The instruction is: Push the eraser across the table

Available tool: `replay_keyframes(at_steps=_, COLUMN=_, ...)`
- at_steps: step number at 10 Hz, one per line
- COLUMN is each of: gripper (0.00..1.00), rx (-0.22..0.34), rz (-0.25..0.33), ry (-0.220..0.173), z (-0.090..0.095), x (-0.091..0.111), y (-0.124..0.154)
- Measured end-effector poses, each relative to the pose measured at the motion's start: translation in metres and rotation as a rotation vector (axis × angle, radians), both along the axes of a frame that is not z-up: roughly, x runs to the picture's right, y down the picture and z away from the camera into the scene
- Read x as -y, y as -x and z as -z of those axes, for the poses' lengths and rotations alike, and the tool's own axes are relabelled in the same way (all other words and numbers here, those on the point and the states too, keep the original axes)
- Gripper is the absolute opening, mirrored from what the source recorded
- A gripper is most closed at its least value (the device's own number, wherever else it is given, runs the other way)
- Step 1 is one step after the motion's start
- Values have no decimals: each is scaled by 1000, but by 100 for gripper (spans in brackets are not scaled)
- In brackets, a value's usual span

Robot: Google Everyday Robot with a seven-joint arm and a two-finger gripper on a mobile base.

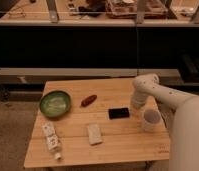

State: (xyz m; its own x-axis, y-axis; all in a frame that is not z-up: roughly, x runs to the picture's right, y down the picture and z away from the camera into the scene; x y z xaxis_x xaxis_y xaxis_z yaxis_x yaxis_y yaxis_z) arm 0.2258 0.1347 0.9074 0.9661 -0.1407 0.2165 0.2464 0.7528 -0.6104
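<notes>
The eraser [118, 113] is a small flat black block lying on the light wooden table [113, 137], right of centre. My gripper [137, 107] hangs down from the white arm [163, 97] at the table's right side, just to the right of the eraser and close to it. A white cup [151, 119] stands right in front of the gripper, near the right edge.
A green bowl [55, 103] sits at the left. A reddish-brown sausage-shaped object [88, 100] lies behind the centre. A pale whitish block [94, 134] lies near the front. A white tube [51, 140] lies at the front left. Dark shelving stands behind the table.
</notes>
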Motion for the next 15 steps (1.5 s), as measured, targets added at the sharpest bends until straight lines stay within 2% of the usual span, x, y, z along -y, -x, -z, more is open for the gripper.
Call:
replay_keyframes(at_steps=3, gripper=2, rx=14, rz=1, ry=-5, z=-2, x=5, y=7)
replay_keyframes(at_steps=6, gripper=2, rx=52, rz=15, ry=-10, z=-3, x=10, y=26)
replay_keyframes(at_steps=15, gripper=2, rx=178, rz=57, ry=23, z=9, x=-8, y=80)
